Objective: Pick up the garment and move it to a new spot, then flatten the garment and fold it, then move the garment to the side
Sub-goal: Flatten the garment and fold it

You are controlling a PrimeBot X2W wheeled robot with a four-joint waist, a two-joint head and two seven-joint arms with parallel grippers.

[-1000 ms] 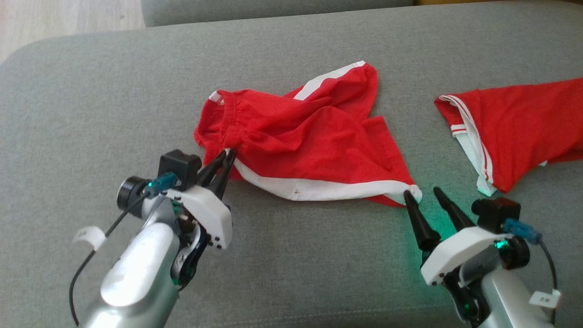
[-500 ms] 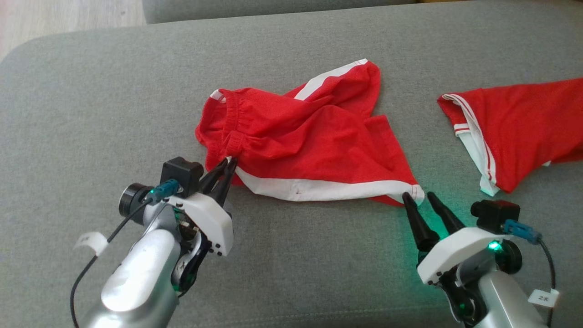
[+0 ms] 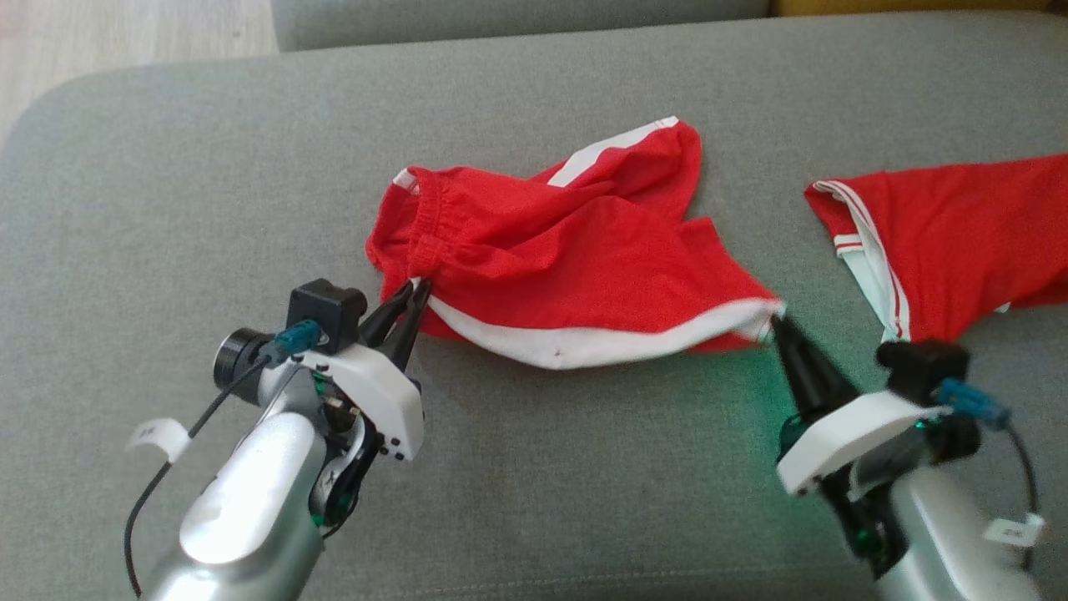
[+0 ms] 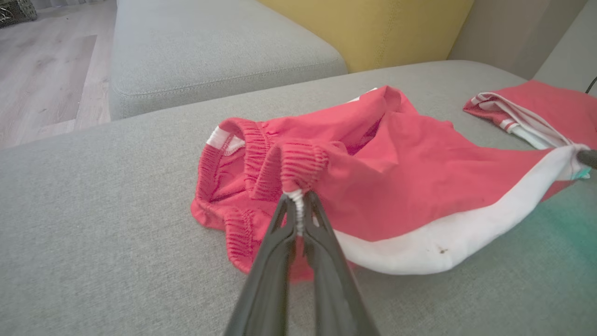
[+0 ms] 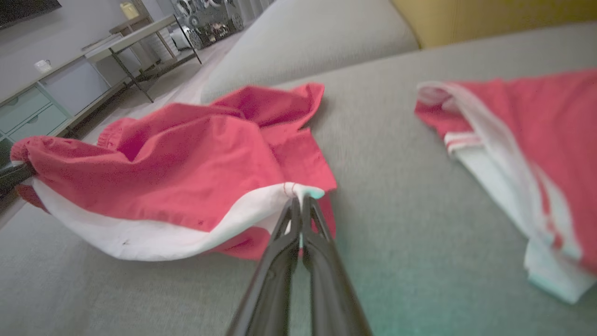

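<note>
Tightly pinching: left fingers [image 4: 275,261] on red shorts [image 3: 584,267] waistband [image 4: 298,163], right fingers [image 5: 326,280] on hem corner [image 5: 298,189]; cable tag [image 3: 158,436] illegible.

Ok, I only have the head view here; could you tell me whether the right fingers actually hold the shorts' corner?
Observer: Yes, the right wrist view shows the right gripper with its fingers shut on the white hem corner of the shorts.
Operator: Thank you, and the left side?
Observer: The left gripper pinches the white seam end just below the ribbed waistband.
</note>
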